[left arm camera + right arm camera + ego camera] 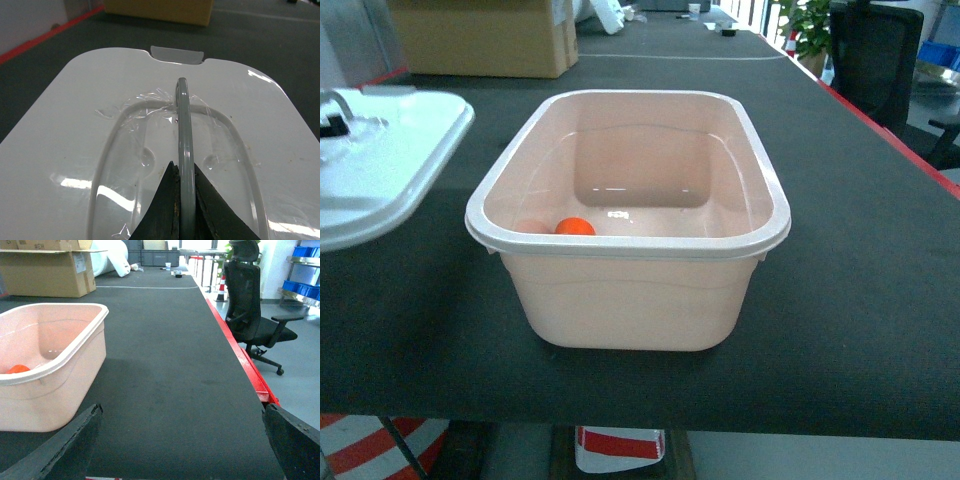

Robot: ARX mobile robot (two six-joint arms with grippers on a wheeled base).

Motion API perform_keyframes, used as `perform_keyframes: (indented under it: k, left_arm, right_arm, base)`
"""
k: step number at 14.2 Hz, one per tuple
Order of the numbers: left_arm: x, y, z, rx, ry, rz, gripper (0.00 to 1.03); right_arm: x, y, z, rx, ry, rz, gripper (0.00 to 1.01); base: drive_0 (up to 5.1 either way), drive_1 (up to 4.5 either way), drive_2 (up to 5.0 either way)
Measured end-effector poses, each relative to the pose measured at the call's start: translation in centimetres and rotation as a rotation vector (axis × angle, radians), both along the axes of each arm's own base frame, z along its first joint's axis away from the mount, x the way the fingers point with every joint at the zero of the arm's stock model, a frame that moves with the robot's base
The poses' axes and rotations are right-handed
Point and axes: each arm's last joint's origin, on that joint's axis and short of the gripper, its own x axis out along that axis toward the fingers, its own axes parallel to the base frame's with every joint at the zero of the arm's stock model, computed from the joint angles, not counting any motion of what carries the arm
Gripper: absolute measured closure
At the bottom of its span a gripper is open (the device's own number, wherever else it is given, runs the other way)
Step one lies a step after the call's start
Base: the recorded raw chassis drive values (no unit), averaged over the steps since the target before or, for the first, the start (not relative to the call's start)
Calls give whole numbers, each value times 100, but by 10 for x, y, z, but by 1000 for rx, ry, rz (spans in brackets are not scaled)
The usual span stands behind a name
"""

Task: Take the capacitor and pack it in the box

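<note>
Head view, from the left: the glossy white lid [375,165] lies off the box at the frame's left edge, its rounded corner well apart from the tub with a strip of dark table [860,250] between them. Only a little of the left gripper [332,115] shows in this view, above the lid. The left wrist view gives it closely: the two dark fingers [165,210] are closed tight on the grey-looking handle [184,150], which stands up edge-on between them, with the lid's grey latch tab [177,54] at the far edge. At centre stands the box [630,290], a pale pink tub with a white rim, open on top and set square to the table's near edge. Inside it, low in the near left corner, rests the orange capacitor [575,227], close to the near wall and partly hidden by the rim. To the right of the tub the table runs bare and wide as far as its red edge strip [880,130]. The right wrist view shows the same stretch: the tub at left, open dark surface across the middle, the red edge, then an office chair [252,315] on the floor beyond. The right gripper [182,440] hangs above the near edge, its two fingers [60,445] spread wide at the frame's lower corners and holding nothing. A cardboard box [485,35] sits at the table's far left.
</note>
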Motion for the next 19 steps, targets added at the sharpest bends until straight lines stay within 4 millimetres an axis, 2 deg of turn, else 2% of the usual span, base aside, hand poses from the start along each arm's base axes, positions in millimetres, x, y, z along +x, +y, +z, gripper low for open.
perform_keyframes:
  k: [2, 4, 6, 7, 8, 10, 11, 12, 19]
  left_arm:
    - [-20, -9, 35, -29, -7, 12, 101]
    - [-38, -34, 81, -65, -48, 35, 101]
    - [-62, -76, 124, -114, -118, 19, 101]
    - [-70, -105, 132, -131, -130, -9, 101]
    - [-74, -134, 128, -141, -108, -47, 101]
    - [-80, -198, 106, -141, -42, -132, 101]
    - [-83, -225, 93, -137, -8, -160, 101]
    - [-80, -241, 85, -132, 8, -162, 101]
    - [-59, -274, 63, -119, 52, -151, 101]
  right_arm:
    - [0, 0, 0, 0, 0, 0, 3]
    - [0, 0, 0, 0, 0, 0, 3]
    - [0, 0, 0, 0, 0, 0, 3]
    - [0, 0, 0, 0, 0, 0, 3]
    - [0, 0, 0, 0, 0, 0, 3]
    - [0, 0, 0, 0, 0, 0, 3]
    - [0, 0, 0, 0, 0, 0, 3]
    - [0, 0, 0, 0, 0, 0, 3]
    - [0, 0, 0, 0, 0, 0, 3]
  base:
    - [0, 0, 0]
    - [0, 0, 0]
    - [0, 0, 0]
    - [0, 0, 0]
    - [0, 0, 0]
    - [0, 0, 0]
    - [0, 0, 0]
    - [0, 0, 0]
    - [0, 0, 0]
